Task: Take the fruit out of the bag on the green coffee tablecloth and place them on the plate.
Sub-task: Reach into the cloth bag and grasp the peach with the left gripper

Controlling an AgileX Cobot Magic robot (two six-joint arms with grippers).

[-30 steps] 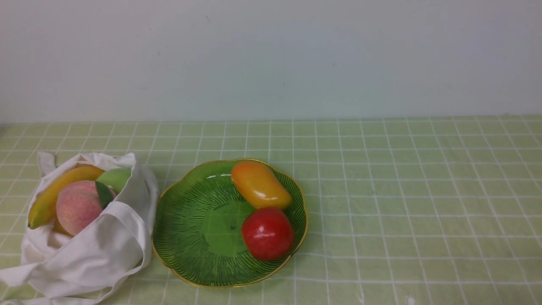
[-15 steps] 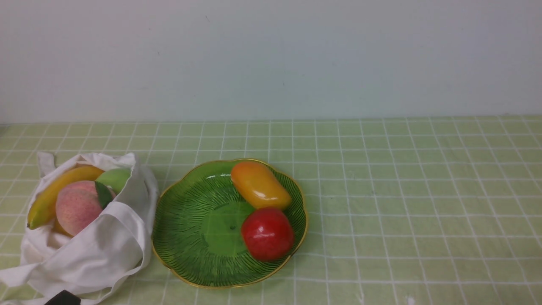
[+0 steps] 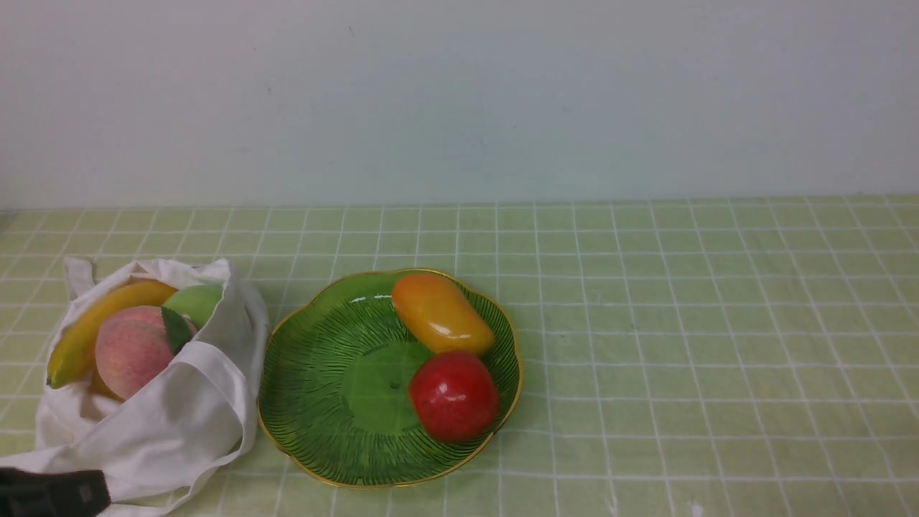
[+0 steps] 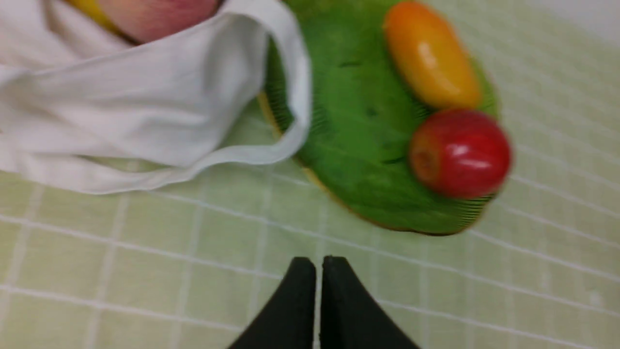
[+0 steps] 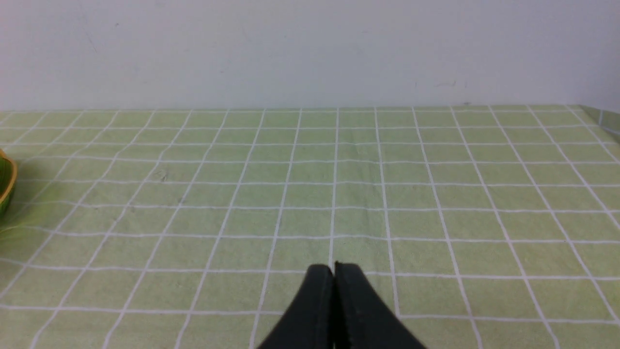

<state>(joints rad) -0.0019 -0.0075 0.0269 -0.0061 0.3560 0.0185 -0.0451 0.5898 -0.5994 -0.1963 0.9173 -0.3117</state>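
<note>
Beside the plate (image 3: 323, 409), the bag (image 3: 172, 420) holds peach (image 3: 129, 350), banana (image 3: 85, 332), apple (image 3: 195, 301).

The bag (image 3: 172, 416) lay on the tablecloth (image 3: 682, 323), just left of the plate (image 3: 337, 388). In the bag, the peach (image 3: 133, 350) sat in front, the banana (image 3: 93, 327) on its left, the apple (image 3: 195, 303) behind. On the plate, a long fruit (image 3: 441, 314) lay behind a round fruit (image 3: 454, 395).
</note>
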